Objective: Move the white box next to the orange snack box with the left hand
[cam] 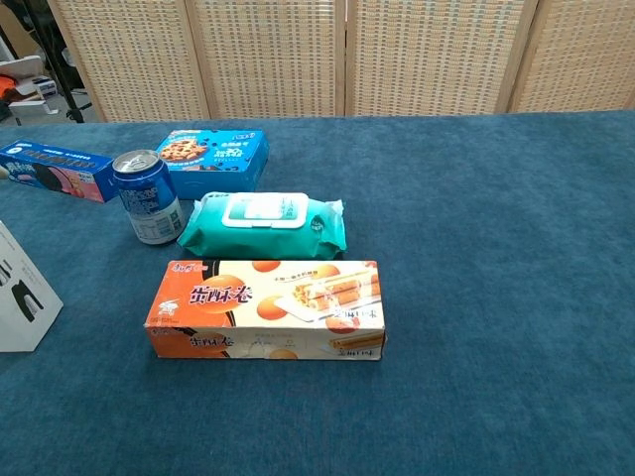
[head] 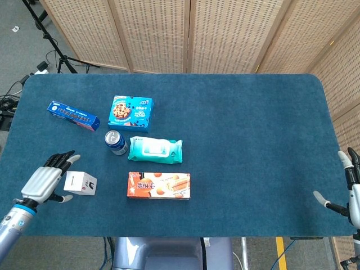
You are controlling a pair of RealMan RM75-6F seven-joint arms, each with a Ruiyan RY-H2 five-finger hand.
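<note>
Table (head: 247,140), covered in dark blue carpet-like cloth, fills most of both views, with woven screens (head: 191,34) standing behind it along the top of the frame; orange snack box (head: 158,185) lies flat in the lower middle-left of the head view, and a teal wipes pack (head: 155,150) lies just above it, near but apart; a blue cookie box (head: 131,112) sits higher up, left of centre, and a long blue packet (head: 73,115) lies at an angle toward the upper left; left robot hand (head: 46,181) shows at the lower left of the head view, fingers spread and holding nothing, just beside the left face of the white box (head: 80,183), and whether the thumb touches the box I cannot tell; right robot hand (head: 350,191) is at the lower right edge, fingers apart, empty; the white box rests on the table left of the orange snack box, with a clear gap between them, and in the chest view it shows only partly at the left edge; a blue can (head: 116,142) stands upright just left of the wipes pack.
</note>
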